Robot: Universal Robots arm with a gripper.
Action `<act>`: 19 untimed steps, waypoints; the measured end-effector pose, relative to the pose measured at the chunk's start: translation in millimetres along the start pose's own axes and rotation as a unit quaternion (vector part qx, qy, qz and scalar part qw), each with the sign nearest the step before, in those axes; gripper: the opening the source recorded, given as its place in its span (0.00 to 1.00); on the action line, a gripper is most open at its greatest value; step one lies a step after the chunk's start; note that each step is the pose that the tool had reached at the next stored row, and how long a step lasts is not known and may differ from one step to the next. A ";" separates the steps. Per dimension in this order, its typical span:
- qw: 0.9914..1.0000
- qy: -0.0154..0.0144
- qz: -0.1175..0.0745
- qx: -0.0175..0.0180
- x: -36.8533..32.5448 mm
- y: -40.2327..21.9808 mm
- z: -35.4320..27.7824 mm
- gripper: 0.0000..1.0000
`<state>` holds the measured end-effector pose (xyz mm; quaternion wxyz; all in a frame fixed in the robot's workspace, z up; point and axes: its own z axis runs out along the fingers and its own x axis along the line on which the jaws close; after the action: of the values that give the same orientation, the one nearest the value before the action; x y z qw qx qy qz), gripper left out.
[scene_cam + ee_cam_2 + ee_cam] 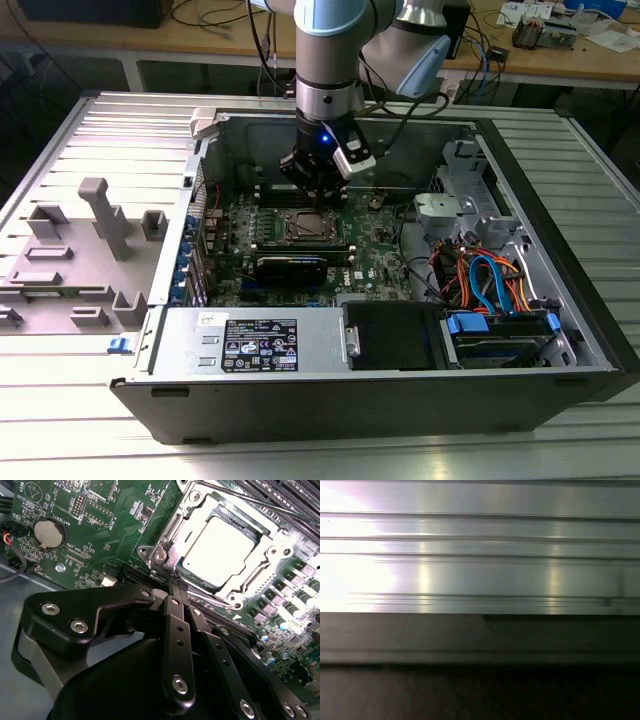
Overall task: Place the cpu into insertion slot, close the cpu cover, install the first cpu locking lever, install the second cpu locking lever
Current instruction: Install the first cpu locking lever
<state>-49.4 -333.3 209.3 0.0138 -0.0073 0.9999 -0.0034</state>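
The cpu lies flat in the insertion slot on the green board, its silver top bright. The cpu cover is down over it, framing the chip in its window. A thin locking lever runs along the socket's near edge, and another lever runs along the far edge. My gripper has its black fingers pressed together, tips at the socket's corner beside the near lever. In the exterior view the gripper reaches down into the open computer case just above the socket.
Case walls surround the board. A power supply box sits in front, with drive cables at the exterior view's right. A grey fixture stands outside on the exterior view's left. A coin battery and memory slots flank the socket.
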 end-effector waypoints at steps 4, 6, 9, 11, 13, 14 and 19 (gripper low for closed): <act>1.000 0.000 0.000 0.000 -0.2 -0.4 0.0 0.11; 1.000 0.000 0.000 0.000 -0.2 -1.6 0.1 0.11; 1.000 0.000 0.000 0.000 -0.1 -3.2 0.4 0.11; 1.000 0.000 0.000 0.000 -0.1 -3.6 0.9 0.11; 1.000 0.000 0.000 0.000 -0.1 -3.8 1.2 0.11; 1.000 0.000 0.000 0.000 -0.1 -3.8 1.5 0.11; 1.000 0.000 0.000 0.000 -0.4 -3.9 4.0 0.11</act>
<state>-48.8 -337.2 205.4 0.0136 -0.0073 0.9999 -0.0037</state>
